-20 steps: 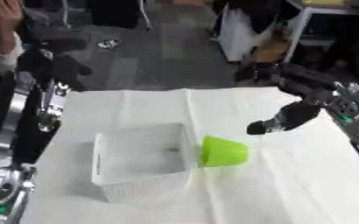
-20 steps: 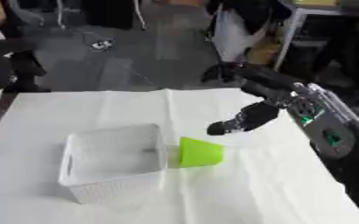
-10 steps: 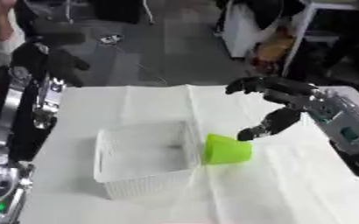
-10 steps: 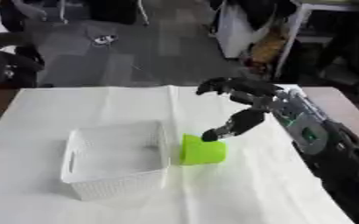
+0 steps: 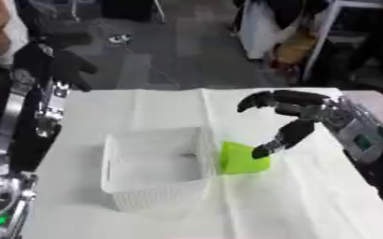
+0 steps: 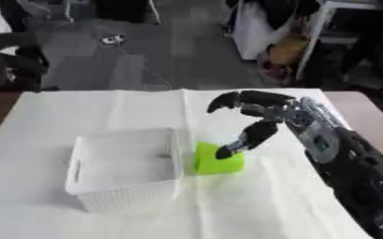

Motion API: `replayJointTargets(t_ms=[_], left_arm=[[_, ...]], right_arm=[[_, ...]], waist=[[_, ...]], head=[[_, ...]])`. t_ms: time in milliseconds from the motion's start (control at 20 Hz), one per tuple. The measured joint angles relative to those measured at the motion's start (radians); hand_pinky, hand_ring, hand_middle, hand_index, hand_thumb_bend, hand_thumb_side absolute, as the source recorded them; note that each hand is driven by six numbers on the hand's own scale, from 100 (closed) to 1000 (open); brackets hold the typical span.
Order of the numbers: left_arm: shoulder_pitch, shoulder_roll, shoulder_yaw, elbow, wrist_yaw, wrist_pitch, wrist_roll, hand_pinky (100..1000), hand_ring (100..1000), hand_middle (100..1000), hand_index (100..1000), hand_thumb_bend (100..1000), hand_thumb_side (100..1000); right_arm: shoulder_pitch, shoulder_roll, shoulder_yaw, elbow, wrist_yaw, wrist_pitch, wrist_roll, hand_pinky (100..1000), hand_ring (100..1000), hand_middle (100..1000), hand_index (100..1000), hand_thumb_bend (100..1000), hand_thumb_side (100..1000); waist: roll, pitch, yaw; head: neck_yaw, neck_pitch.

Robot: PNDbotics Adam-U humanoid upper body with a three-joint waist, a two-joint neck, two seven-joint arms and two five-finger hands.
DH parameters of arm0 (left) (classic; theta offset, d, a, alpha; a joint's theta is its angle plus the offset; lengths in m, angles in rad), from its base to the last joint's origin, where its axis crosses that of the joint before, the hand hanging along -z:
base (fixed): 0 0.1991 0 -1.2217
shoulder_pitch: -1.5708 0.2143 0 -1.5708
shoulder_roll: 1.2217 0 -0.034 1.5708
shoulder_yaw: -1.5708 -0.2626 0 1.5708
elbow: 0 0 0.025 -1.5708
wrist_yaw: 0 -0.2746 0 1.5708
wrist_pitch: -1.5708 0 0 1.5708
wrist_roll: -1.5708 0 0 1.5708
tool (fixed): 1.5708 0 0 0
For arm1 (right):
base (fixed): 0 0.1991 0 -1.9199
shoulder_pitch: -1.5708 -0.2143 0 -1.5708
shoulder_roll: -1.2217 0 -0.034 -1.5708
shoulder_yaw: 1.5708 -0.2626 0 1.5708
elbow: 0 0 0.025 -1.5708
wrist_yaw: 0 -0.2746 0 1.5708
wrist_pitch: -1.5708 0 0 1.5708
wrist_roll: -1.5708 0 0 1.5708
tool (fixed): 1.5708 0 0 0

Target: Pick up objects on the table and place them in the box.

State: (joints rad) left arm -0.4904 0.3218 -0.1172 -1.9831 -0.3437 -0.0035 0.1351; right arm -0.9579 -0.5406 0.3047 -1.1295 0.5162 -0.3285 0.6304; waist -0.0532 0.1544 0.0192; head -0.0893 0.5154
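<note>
White cloth covers the table [image 5: 309,205] in front of you, and your right arm comes across it from the right edge, forearm low and angled toward the middle. Your right hand [image 5: 297,108] hangs above the cloth with its fingers spread and arched out to its left, curled round nothing, while the thumb [image 5: 278,140] reaches down so its tip hovers above the green cup [image 5: 244,158].

Left of that hand and a little below it sits the white plastic basket [image 5: 121,184], slotted walls, nothing visible inside. The green cup lies on its side under the thumb, just against the basket's near-right wall, outside it.

Your left arm stands upright along the left edge, and your left hand [image 5: 57,65] is raised at its top, dark and blurred; you cannot tell how its fingers are set.
</note>
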Motion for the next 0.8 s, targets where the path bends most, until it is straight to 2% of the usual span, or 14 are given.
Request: replayJointTargets(t_ms=[400, 800], left_arm=[[-0.016, -0.010, -0.003, 0.000, 0.004, -0.003, -0.003, 472, 582, 761, 838, 239, 983], [-0.023, -0.018, -0.006, 0.000, 0.004, -0.006, -0.006, 472, 582, 761, 839, 241, 983]], right_arm=[[-0.008, 0.022, 0.000, 0.042, 0.065, -0.014, 0.017, 915, 932, 905, 912, 808, 683], [-0.009, 0.032, -0.006, 0.079, 0.108, -0.026, 0.010, 917, 930, 879, 907, 805, 676]], waist=[[-0.003, 0.005, 0.014], [-0.009, 0.011, 0.027]], head=[[-0.003, -0.002], [-0.008, -0.018]])
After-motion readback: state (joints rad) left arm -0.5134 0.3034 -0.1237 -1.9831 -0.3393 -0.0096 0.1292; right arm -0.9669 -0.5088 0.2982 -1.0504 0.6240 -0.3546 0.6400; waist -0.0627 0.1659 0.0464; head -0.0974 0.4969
